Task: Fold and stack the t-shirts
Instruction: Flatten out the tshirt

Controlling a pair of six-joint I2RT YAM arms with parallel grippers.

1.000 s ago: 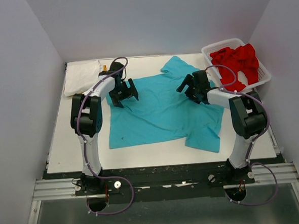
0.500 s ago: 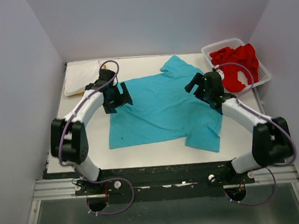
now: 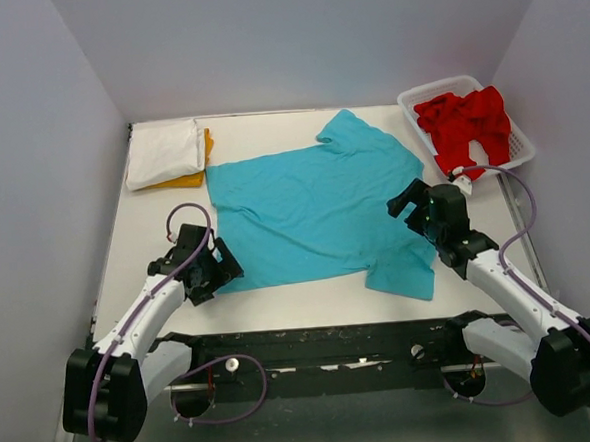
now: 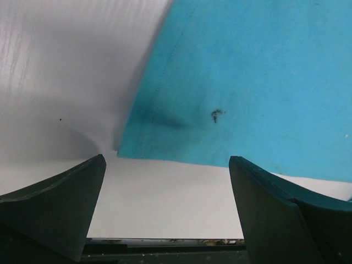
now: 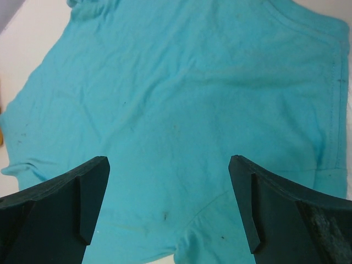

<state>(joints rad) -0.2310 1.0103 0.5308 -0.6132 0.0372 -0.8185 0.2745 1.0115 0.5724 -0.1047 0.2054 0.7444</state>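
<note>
One turquoise t-shirt (image 3: pixel 315 215) is lying spread, left gripper (image 3: pixel 224 265) and right gripper (image 3: pixel 407 198) both gaping empty at its sides.

The turquoise t-shirt (image 3: pixel 314 210) is matt cloth, the table (image 3: pixel 147 255) smooth, the basket (image 3: pixel 521 143) plastic.

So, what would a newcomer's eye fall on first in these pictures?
The turquoise t-shirt, spread flat in the middle of the table, stands out first. In the white basket at the far right corner, red t-shirts lie heaped. The left gripper and the right gripper stand open at the shirt's sides.
</note>
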